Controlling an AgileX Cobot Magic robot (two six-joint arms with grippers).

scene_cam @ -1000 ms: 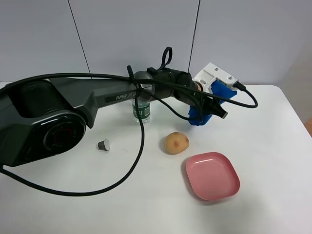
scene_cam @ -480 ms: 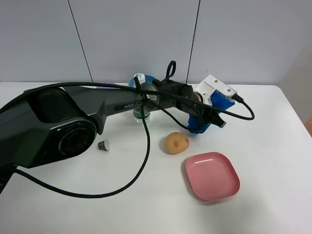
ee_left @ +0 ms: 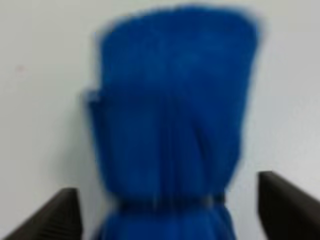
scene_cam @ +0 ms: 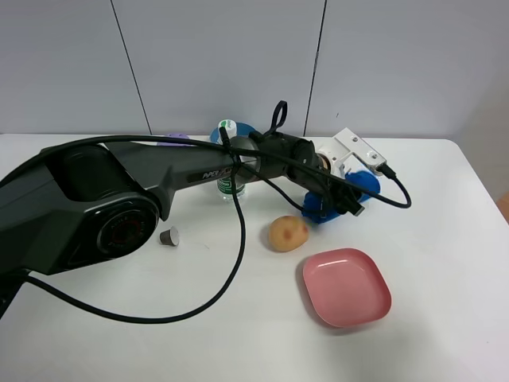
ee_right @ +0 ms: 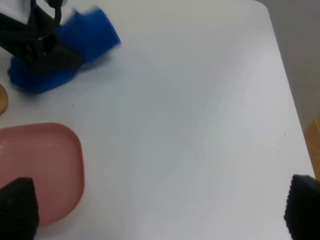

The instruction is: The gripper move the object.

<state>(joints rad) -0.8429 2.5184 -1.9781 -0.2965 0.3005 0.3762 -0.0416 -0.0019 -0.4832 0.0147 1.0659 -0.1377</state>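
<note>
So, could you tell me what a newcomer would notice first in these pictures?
First, the big dark left arm, which stretches across the white table, its tool at a bright blue bundle right of centre. After that, the pink plate at the front right and the potato beside it, toward the middle.
</note>
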